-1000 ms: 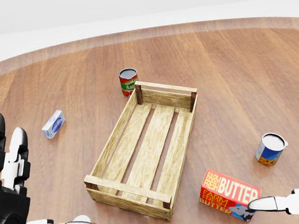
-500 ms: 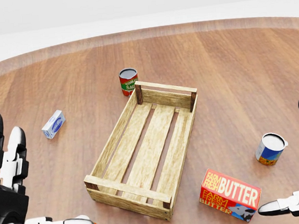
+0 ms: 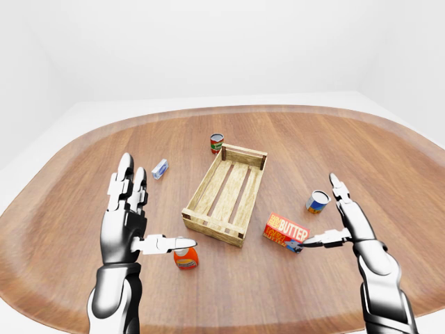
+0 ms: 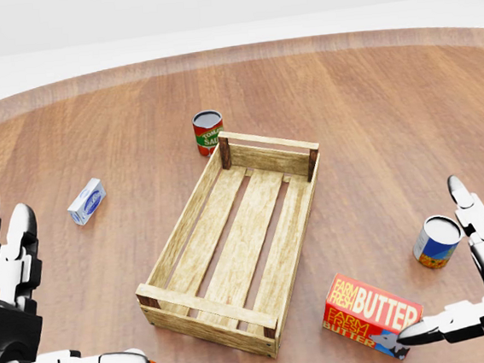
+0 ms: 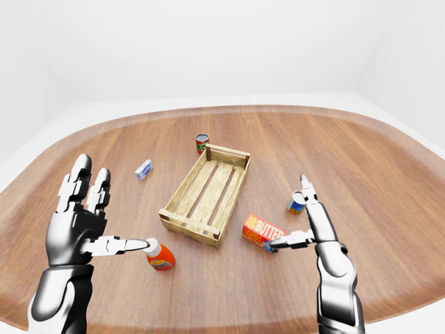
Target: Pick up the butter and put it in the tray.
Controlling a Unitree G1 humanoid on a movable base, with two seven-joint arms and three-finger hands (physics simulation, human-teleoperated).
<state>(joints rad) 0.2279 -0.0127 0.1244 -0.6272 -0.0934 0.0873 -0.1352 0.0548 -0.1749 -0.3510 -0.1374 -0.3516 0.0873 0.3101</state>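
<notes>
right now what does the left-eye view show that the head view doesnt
Only the left-eye view shows the whole oval table, the white walls, both forearms and the complete orange bottle.

Only the head view gives the close look: the wooden tray's slats and the butter label are readable, while the bottle is cut off at the bottom edge.

Both show the red can above the tray, the small blue box at left, the blue can at right, the open left hand and the open right hand, whose thumb tip meets the butter.
</notes>
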